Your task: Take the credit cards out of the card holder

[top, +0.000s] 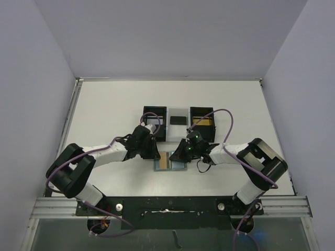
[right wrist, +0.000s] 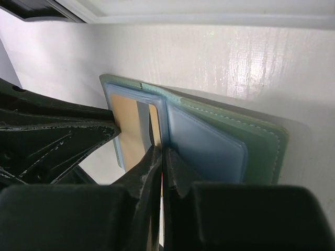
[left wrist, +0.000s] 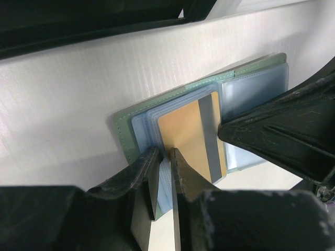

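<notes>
The card holder [top: 158, 168] lies open on the white table between both arms, teal-green outside [left wrist: 125, 128] with pale blue pockets [right wrist: 209, 141]. A gold-orange credit card [left wrist: 186, 133] with a grey stripe sits in its left pocket [right wrist: 128, 125]. My left gripper [left wrist: 165, 151] is shut on the near edge of that pocket, a blue layer between its fingers. My right gripper [right wrist: 164, 150] is shut at the holder's centre fold, its tips against the gold card's edge. Whether it pinches the card is unclear. In the top view, both grippers [top: 156, 155] [top: 175, 157] meet over the holder.
Behind the holder stand two black square boxes [top: 155, 123] [top: 202, 124]. Between them is a white tray [top: 178, 113] with a black card [top: 178, 120] on it. Something gold lies in the right box. Grey walls enclose the table on three sides.
</notes>
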Controlling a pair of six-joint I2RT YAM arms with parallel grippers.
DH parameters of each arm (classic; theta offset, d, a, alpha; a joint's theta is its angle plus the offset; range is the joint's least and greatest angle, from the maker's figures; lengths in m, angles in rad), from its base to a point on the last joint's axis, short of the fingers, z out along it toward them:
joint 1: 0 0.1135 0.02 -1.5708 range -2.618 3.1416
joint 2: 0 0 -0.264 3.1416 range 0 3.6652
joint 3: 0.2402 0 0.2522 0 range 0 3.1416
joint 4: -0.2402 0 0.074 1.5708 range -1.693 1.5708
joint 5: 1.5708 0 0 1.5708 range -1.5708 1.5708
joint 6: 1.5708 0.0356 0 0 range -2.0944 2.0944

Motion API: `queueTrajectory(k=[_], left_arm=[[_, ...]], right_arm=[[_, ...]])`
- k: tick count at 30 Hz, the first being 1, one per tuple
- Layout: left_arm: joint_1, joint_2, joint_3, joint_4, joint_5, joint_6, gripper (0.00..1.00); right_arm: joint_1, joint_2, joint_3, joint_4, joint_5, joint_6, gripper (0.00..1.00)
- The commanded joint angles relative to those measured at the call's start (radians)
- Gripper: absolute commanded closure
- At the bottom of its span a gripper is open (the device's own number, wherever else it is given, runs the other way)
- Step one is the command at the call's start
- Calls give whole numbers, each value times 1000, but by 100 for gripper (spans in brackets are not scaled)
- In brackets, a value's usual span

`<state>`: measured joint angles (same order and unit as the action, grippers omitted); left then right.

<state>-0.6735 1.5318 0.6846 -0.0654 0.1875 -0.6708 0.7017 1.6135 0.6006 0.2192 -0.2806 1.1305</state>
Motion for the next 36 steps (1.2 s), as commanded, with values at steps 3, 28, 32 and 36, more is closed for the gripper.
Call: queueTrajectory(k=[3,28,32,36], left_arm=[[-8,-8,-23,-57,-20,12,87],[-46,-95,32,-101,80,43,57],[-68,-27,59,-140,25,29,57],[-109,36,112,-193,-52,30,57]], right_arm=[[-1,-67,25,-45,7,-32,100],[2,-62,-21,17,-2,20,80],[8,-49,-19,27,-10,19,78],[16,-35,-17,37,-16,18,74]])
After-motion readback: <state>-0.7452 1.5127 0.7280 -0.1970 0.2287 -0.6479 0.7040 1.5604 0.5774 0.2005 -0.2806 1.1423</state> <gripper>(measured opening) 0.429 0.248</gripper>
